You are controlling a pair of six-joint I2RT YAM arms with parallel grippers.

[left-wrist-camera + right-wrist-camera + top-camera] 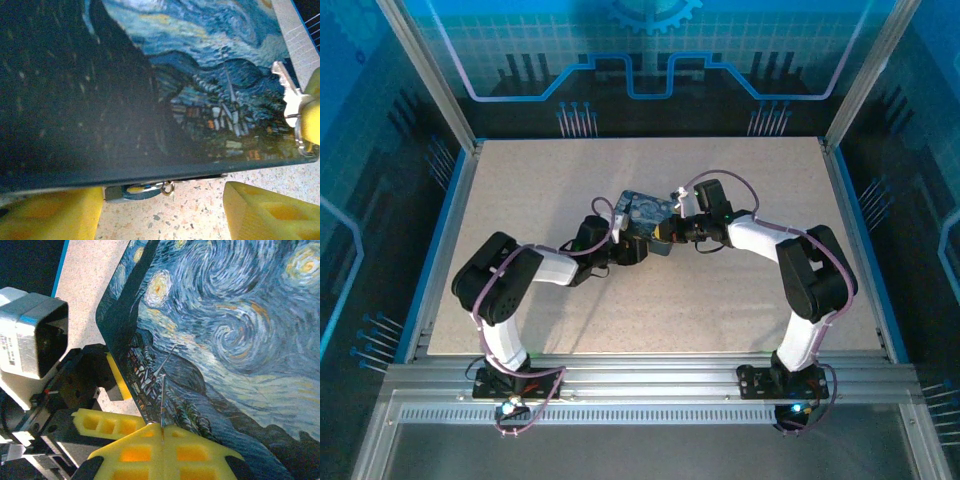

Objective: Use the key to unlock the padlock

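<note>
- Speckled table (620,320): carried the whole set-up, with both arms meeting near its middle.
- Starry-night tin box (645,208): lay flat mid-table, between the two grippers.
- Left gripper (162,212): sat low at the box's front edge with jaws apart, its yellow pads (50,215) either side of the padlock and gripping nothing.
- Right gripper (162,432): pinched tight on the key, above the painted lid.
- Padlock (134,192): hung at the box's front edge, partly hidden under the lid rim; keyhole not made out.
- Key (289,92): stuck out of the right gripper with its blade free, well apart from the padlock.
- Step judged in hand: steadying the padlock ahead of insertion. Probably called for next: closing the left pads on the lock body, then lowering the blade and lining it up with the keyhole.
</note>
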